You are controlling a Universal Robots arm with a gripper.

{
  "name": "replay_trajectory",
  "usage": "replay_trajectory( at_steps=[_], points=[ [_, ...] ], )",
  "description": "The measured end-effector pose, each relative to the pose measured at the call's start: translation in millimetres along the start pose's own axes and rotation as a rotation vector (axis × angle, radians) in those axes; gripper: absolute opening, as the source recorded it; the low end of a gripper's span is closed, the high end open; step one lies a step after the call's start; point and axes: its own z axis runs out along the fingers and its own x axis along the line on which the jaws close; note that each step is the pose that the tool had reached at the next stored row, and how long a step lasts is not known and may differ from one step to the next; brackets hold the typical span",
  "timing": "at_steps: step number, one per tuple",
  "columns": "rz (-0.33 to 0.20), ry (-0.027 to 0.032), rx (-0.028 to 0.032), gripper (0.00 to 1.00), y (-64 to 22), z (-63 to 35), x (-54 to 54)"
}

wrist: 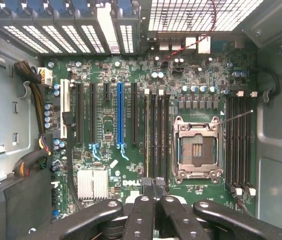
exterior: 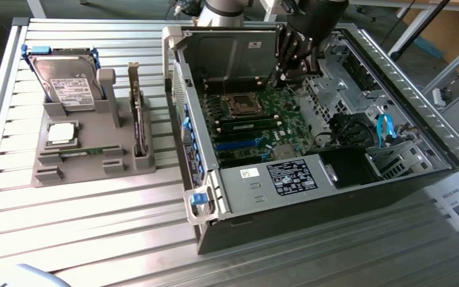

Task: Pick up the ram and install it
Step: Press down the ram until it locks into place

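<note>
Closed fingers [wrist: 143, 215] hover over the open PC's motherboard [wrist: 106, 130].
We see them gripping nothing; the ram [exterior: 250, 124] looks seated in a slot beside the CPU socket [wrist: 197, 147].

Motherboard [wrist: 131, 70] green; 1 long slot [wrist: 120, 112] blue; hand [wrist: 155, 194] black; table [exterior: 94, 227] silver-grey, ribbed stripes; parts holder [exterior: 78, 164] grey; cable [exterior: 385, 128] blue.

The grey plastic parts holder [exterior: 86, 164] lies at 9 o'clock of the open black metal computer case [exterior: 309, 218] (exterior view); on it, the silver hard drive [exterior: 69, 84] stands at 12 o'clock of the square silver CPU chip [exterior: 60, 134].
</note>
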Motion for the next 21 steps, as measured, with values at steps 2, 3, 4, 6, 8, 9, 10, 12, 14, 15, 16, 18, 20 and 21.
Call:
replay_trajectory(
  at_steps=[2,3,4,6,8,9,10,12,14,15,16,18,20,21],
  points=[
    [0.0,0.0001,0.0,0.1,-1.6,-0.1,0.0],
    [0.0,0.0001,0.0,0.1,-2.4,-0.1,0.0],
    [0.0,0.0,0.0,0.1,-3.1,-0.1,0.0],
    [0.0,0.0,0.0,0.1,-4.9,-0.2,0.0],
    [0.0,0.0,0.0,0.1,-6.6,-0.2,0.0],
    [0.0,0.0,0.0,0.1,-7.5,-0.2,0.0],
    [0.0,0.0,0.0,0.1,-8.3,-0.3,-0.1],
    [0.0,0.0002,0.0,0.1,-10.1,-0.4,0.0],
    [0.0,0.0002,0.0,0.1,-12.0,-0.4,-0.1],
    [0.0,0.0001,0.0,0.1,-13.0,-0.5,-0.1],
    [-0.001,0.0001,0.0,0.1,-14.1,-0.5,0.0],
    [-0.001,0.0001,0.0,0.1,-16.2,-0.6,-0.1],
    [-0.001,0.0001,0.0,0.1,-18.2,-0.6,0.0],
    [-0.001,0.0001,0.0,0.1,-19.0,-0.7,0.0]
  ],
)
